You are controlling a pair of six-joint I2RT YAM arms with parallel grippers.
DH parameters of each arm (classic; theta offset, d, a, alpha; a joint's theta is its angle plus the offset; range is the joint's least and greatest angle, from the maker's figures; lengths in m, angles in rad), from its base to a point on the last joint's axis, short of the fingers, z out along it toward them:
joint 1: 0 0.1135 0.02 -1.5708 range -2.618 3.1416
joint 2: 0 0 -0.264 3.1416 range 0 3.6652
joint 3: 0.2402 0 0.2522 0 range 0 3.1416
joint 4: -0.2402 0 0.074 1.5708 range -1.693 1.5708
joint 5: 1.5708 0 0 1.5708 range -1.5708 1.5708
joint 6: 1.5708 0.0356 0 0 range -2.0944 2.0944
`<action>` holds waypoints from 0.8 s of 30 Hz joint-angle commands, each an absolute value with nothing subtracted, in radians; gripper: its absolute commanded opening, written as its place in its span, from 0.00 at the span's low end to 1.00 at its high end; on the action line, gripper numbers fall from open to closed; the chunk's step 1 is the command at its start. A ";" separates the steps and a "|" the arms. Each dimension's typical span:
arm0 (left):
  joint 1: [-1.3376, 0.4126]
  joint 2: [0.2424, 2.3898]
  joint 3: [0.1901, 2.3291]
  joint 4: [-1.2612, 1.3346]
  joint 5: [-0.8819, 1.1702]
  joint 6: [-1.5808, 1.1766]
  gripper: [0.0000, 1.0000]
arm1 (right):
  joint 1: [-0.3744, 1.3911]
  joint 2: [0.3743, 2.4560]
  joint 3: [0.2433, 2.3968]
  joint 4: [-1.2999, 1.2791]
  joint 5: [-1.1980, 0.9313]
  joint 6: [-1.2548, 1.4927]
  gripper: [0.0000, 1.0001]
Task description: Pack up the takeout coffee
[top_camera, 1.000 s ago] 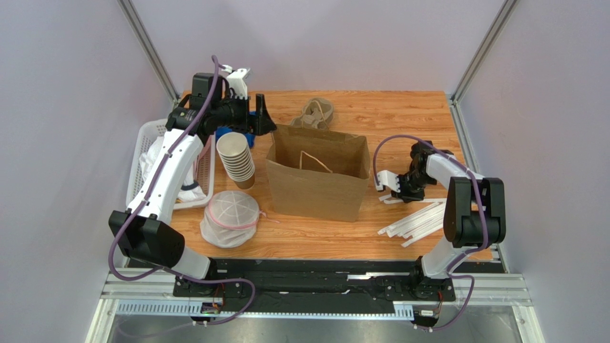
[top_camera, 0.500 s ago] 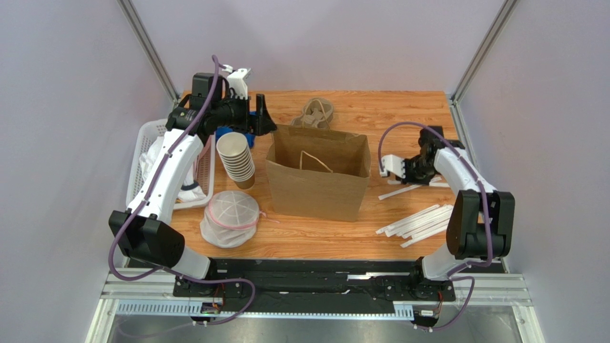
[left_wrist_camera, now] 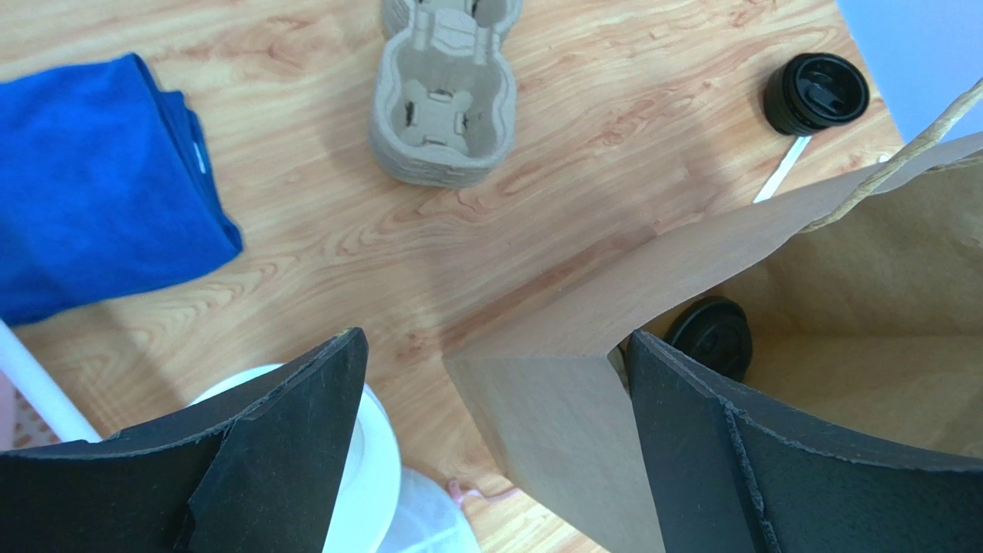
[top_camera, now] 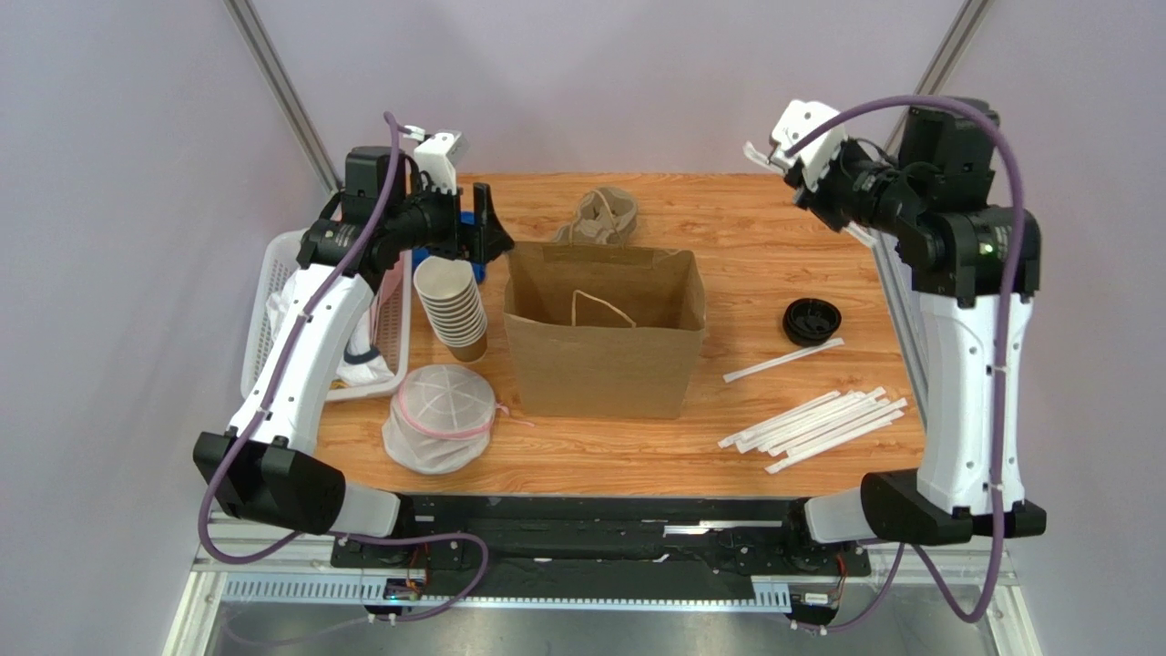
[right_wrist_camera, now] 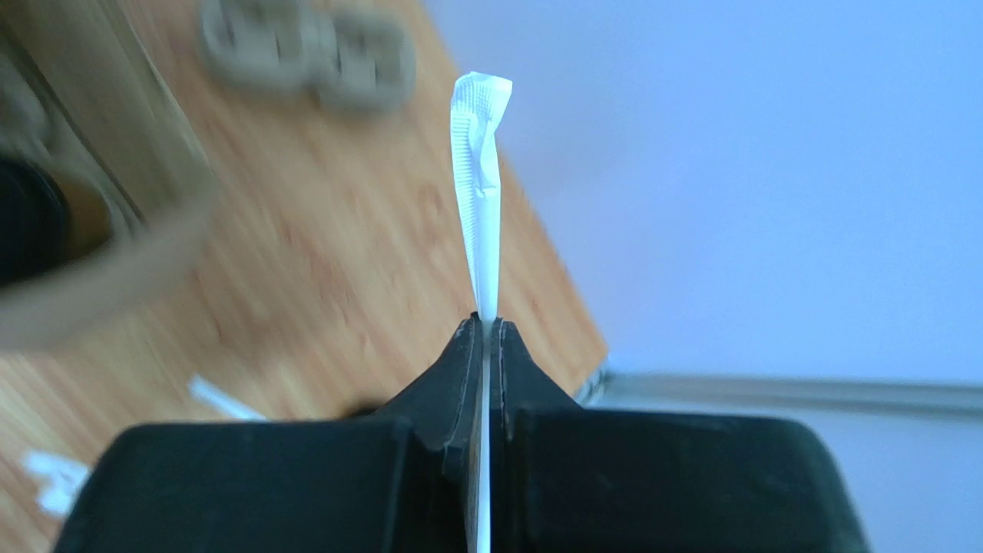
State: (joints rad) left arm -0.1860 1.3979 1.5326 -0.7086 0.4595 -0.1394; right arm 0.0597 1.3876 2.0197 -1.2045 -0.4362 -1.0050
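Note:
A brown paper bag [top_camera: 602, 342] stands open mid-table. In the left wrist view a round black lid [left_wrist_camera: 713, 336] shows inside the bag [left_wrist_camera: 554, 426]; this looks like the takeout coffee, with its cup body hidden. My left gripper [top_camera: 490, 233] is open and empty, hovering over the bag's back-left corner [left_wrist_camera: 496, 346]. My right gripper [top_camera: 794, 144] is raised high at the back right. It is shut [right_wrist_camera: 487, 325] on a white paper-wrapped straw [right_wrist_camera: 479, 173] that sticks out past the fingertips.
A loose black lid [top_camera: 812, 321], one straw [top_camera: 783, 360] and a pile of straws [top_camera: 817, 421] lie right of the bag. A cup stack [top_camera: 452, 308], bagged lids [top_camera: 441, 417] and a white basket [top_camera: 281, 294] are on the left. A cardboard carrier [top_camera: 598, 215] and a blue cloth [left_wrist_camera: 92, 230] lie behind.
My right arm has lifted from the table right of the bag to high at the back right, taking a straw with it. My left gripper has shifted slightly.

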 commanded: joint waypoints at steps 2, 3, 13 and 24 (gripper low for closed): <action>-0.176 1.384 1.588 -0.673 0.442 -0.081 0.92 | 0.345 1.468 2.468 -1.226 -0.456 -0.502 0.00; -0.176 1.384 1.594 -0.687 0.449 -0.080 0.92 | 0.386 1.468 2.477 -1.209 -0.442 -0.467 0.00; -0.175 1.315 1.559 -0.673 0.453 -0.083 0.94 | 0.665 1.408 2.163 -0.830 -0.509 -0.184 0.00; -0.173 1.227 1.456 -0.606 0.456 -0.143 0.96 | 0.732 1.483 2.076 -0.701 -0.511 -0.245 0.00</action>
